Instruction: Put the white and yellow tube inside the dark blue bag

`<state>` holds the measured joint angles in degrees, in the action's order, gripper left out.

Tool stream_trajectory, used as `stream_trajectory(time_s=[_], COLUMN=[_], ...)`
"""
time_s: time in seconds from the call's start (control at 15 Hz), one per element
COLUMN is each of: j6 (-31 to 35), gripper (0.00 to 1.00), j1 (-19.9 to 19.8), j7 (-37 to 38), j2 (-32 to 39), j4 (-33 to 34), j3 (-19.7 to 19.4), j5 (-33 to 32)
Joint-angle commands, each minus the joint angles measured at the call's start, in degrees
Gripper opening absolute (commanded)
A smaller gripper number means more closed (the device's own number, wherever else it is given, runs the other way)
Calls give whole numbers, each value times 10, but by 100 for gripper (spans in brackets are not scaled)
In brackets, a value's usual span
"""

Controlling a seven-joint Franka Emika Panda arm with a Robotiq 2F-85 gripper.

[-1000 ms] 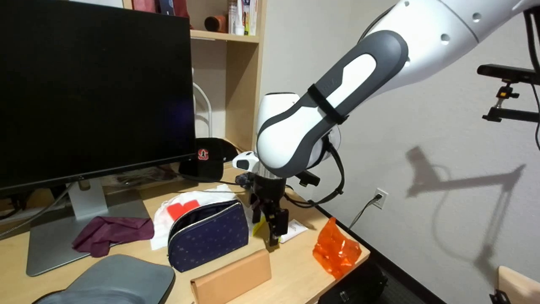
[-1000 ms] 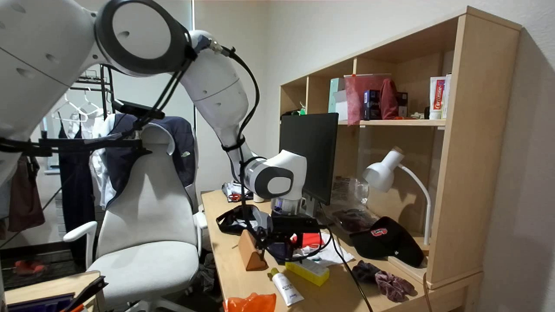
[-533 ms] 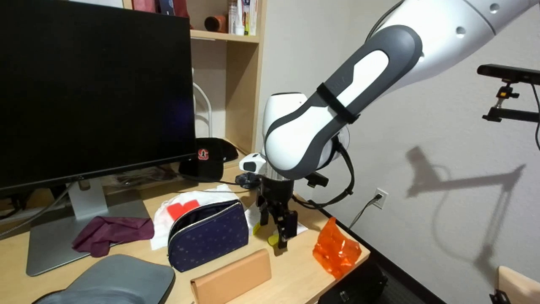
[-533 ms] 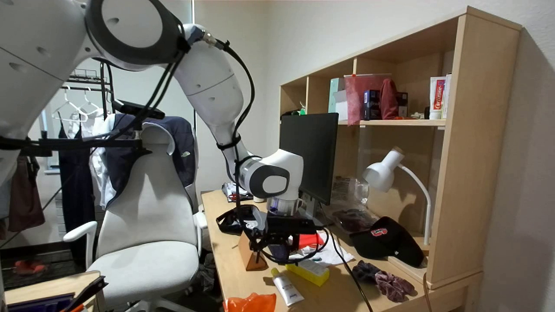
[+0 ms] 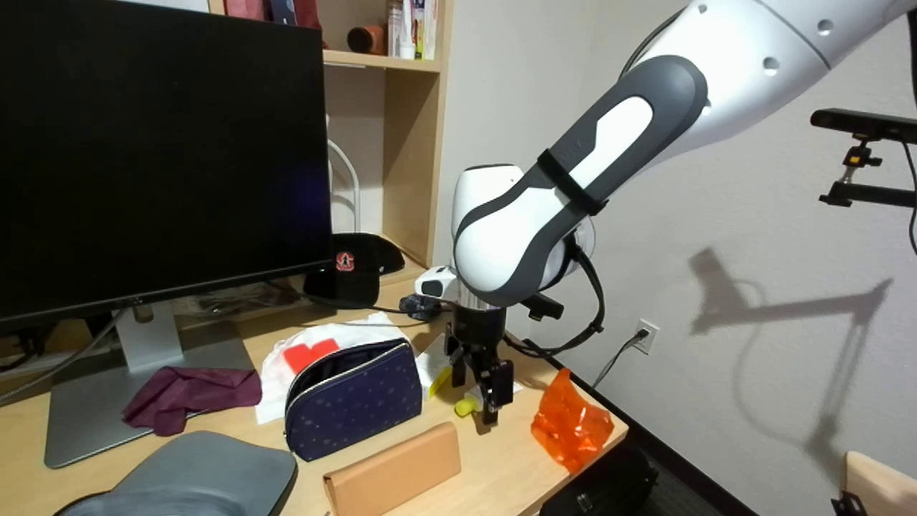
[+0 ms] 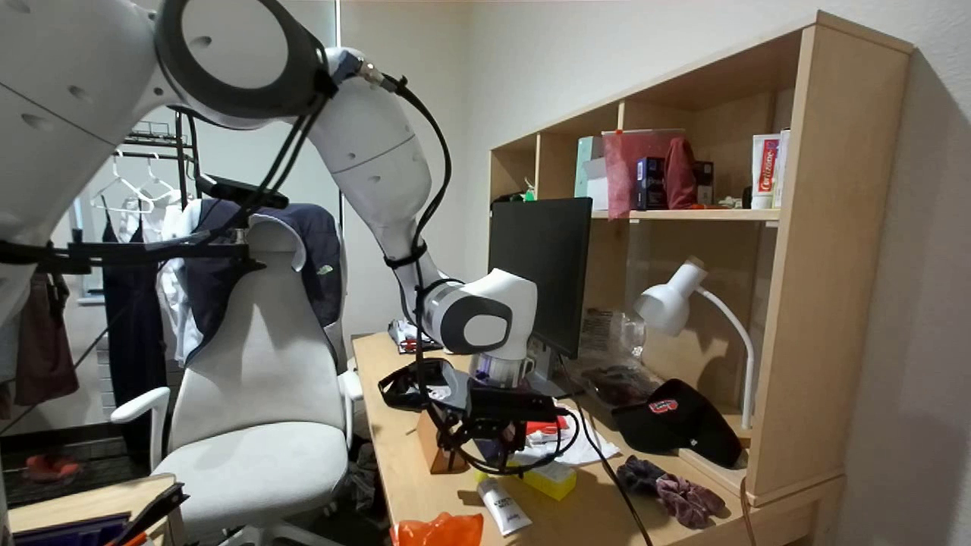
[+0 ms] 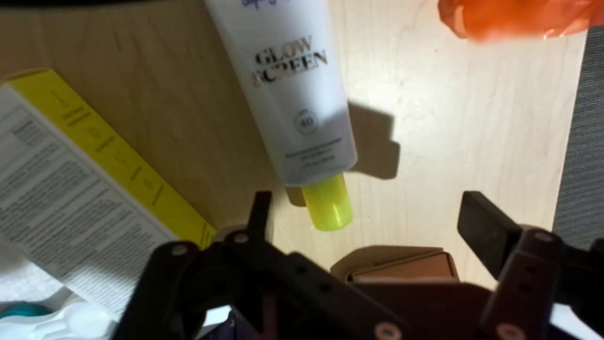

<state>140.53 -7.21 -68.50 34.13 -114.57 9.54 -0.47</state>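
The gripper (image 7: 368,215) has its 2 jaws spread, likely to straddle the white-yellow tube (image 7: 295,108), upper centre in the wrist view; the blue bag (image 5: 358,412) gapes, presumably for filling, low and left in an exterior view.

pale walls (image 5: 759,193) stand behind a light-wood tabletop (image 5: 494,466) and matching shelf unit (image 6: 846,250) in both exterior views, with a white lamp (image 6: 667,307) under the shelf, a pale grey office chair (image 6: 258,394) beside the tabletop, shadows (image 5: 788,308) across one wall and, below, dark grey floor (image 7: 590,132).
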Motion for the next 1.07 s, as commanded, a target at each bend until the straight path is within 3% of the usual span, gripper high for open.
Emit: stream_trajectory(time_s=[0.0, 0.33, 0.4, 0.47, 1.0], j6=[-28, -36, -35, -34, -35], gripper=[100, 100, 75, 73, 20], j1=[-4, -8, -8, -8, -5], j7=[-24, -45, -50, -54, -62], j2=[22, 42, 44, 47, 50], j4=[25, 47, 50, 53, 64], j3=[4, 7, 8, 7, 6], j5=[1, 2, 1, 1, 3])
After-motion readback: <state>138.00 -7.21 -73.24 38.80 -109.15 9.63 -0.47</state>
